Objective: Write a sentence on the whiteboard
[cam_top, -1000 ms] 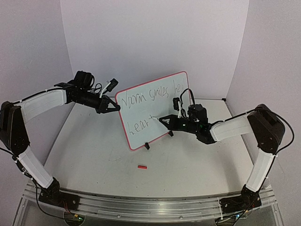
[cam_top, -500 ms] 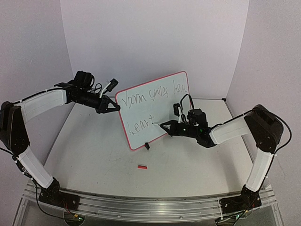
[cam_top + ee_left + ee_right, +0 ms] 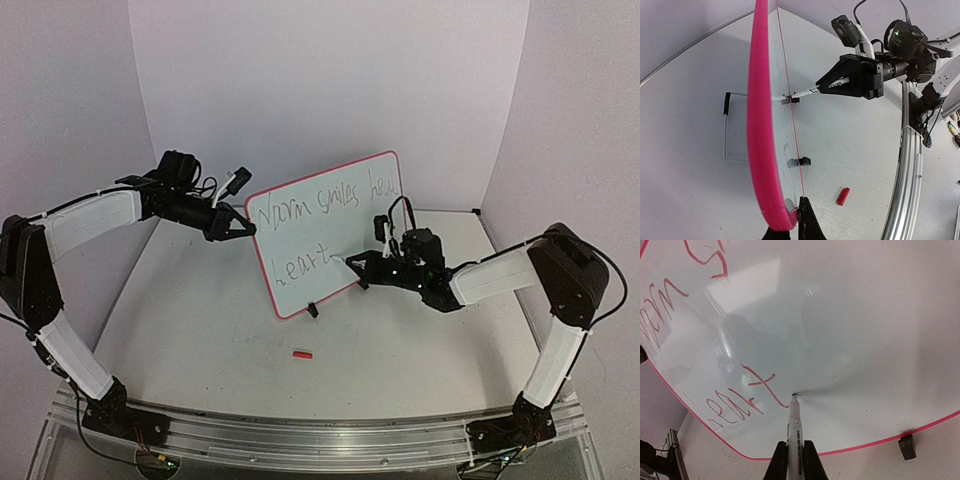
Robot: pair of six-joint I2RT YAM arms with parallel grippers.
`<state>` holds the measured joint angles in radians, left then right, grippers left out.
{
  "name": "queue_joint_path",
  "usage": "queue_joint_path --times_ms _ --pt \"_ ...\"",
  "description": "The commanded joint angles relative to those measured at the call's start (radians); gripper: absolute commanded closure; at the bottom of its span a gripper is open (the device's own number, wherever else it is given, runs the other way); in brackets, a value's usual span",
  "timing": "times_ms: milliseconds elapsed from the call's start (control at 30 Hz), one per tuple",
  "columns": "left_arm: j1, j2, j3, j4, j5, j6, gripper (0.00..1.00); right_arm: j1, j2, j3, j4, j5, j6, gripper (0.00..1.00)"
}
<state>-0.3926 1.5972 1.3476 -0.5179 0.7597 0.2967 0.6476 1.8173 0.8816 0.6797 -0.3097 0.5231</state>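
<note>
Small red cap (image 3: 302, 354) lies on the white table (image 3: 200, 320)

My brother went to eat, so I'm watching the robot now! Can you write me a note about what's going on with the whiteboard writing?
Left gripper: shut on the whiteboard, pinching its left edge while it stands on the table.
Right gripper: shut on the marker, tip at the board just right of the last word.
Done: the sentence has its top line, plus "heart" below it.
Left: probably finishing that second line, then lifting the marker away.
Note: a small red cap lies on the table in front of the board.
</note>
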Motion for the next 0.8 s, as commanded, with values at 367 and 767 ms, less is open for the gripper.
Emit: queue_joint_path --times_ms 367,767 --pt "-0.011 -0.006 -0.014 -0.047 -0.069 0.084 1.00 -0.019 -0.054 0.029 0.024 0.008 -0.014 1.00" --pt "-0.012 -0.009 -0.016 -0.047 -0.069 0.084 1.00 -0.020 -0.001 0.080 0.023 0.010 -0.023 1.00"
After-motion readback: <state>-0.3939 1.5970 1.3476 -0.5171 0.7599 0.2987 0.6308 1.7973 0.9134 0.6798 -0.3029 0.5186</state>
